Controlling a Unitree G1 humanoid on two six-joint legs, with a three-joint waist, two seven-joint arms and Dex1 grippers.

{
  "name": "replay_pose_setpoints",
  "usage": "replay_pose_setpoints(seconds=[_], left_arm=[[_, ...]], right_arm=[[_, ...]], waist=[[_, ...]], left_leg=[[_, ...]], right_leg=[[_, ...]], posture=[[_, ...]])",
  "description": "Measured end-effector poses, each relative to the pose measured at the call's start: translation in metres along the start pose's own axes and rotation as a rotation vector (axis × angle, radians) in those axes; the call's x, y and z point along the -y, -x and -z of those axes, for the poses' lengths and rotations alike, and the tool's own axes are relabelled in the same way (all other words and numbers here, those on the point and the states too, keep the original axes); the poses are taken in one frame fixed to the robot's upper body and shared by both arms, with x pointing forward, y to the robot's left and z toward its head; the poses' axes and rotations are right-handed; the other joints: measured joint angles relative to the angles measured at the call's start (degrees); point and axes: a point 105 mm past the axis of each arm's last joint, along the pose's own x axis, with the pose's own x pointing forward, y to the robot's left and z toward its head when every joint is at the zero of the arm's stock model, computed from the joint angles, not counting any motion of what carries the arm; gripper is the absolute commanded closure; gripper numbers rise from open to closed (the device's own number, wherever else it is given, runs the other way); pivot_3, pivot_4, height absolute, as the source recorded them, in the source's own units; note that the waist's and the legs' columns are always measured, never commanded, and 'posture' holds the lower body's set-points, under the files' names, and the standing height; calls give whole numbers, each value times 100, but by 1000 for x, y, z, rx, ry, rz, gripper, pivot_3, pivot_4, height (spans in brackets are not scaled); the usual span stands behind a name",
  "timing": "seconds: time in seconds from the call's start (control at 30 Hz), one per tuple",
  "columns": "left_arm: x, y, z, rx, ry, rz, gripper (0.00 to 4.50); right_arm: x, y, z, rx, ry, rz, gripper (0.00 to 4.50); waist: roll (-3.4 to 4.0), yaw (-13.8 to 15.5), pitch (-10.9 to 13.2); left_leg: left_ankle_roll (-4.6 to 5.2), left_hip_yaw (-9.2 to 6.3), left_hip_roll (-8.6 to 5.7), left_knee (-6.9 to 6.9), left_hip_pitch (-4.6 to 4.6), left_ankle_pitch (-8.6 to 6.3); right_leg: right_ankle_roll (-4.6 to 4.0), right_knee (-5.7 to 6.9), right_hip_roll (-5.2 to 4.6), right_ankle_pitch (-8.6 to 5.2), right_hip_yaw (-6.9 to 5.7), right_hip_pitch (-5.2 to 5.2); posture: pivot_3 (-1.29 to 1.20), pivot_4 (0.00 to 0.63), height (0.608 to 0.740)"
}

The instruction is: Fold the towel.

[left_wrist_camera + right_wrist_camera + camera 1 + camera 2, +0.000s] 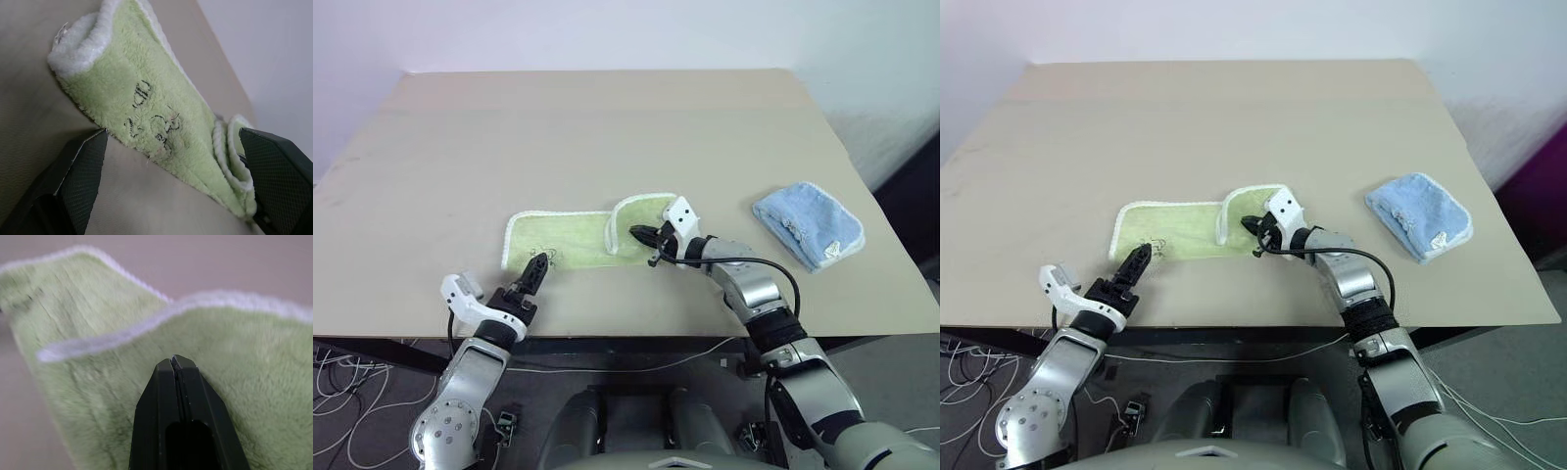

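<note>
The towel [563, 238], light yellow-green with a white edging and dark marks near its front edge, lies on the table [607, 117] close to the near side. Its right end [641, 208] is folded over to the left, on top of the towel. My right gripper [641, 235] reaches in from the right with its black fingers [176, 401] pressed together; it is shut on nothing, at that folded end. My left gripper [534, 266] is open at the towel's near left corner. Its two fingertips [93, 147] stand wide apart, with the marked cloth [156, 127] just beyond them.
A smaller light blue folded towel [809, 226] lies to the right of the green one, near the table's right edge. The near table edge [636, 336] runs just under both forearms. Cables [342, 392] lie on the floor at the left.
</note>
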Motion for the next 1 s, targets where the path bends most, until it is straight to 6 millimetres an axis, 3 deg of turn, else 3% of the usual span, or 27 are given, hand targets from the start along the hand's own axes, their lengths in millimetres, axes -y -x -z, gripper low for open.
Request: replay_pose_setpoints(seconds=[0.17,0.23,0.63,1.0], left_arm=[[-1,-7,-6,35,125,-19,0],[-2,-11,-10,54,162,-29,0],[-9,-25,-17,60,219,-75,0],[-13,-11,-23,132,290,-157,0]], right_arm=[[13,16,-35,98,64,53,4485],[17,23,-41,110,72,78,4485],[12,28,-40,101,54,106,4485],[11,32,-29,78,30,124,4485]], waist=[[0,21,0],[0,17,0],[7,15,-4],[7,-42,-4]], left_leg=[[0,-4,0,2,0,0],[0,-5,0,2,3,0],[-1,-4,1,-14,73,1],[-1,5,9,-26,73,0]], right_leg=[[0,0,-1,0,-1,5],[0,0,0,0,-1,6],[-4,-8,4,-3,-3,72],[-8,-15,4,-6,9,63]], posture=[[0,150,740],[0,150,740],[0,150,740],[0,150,740]])
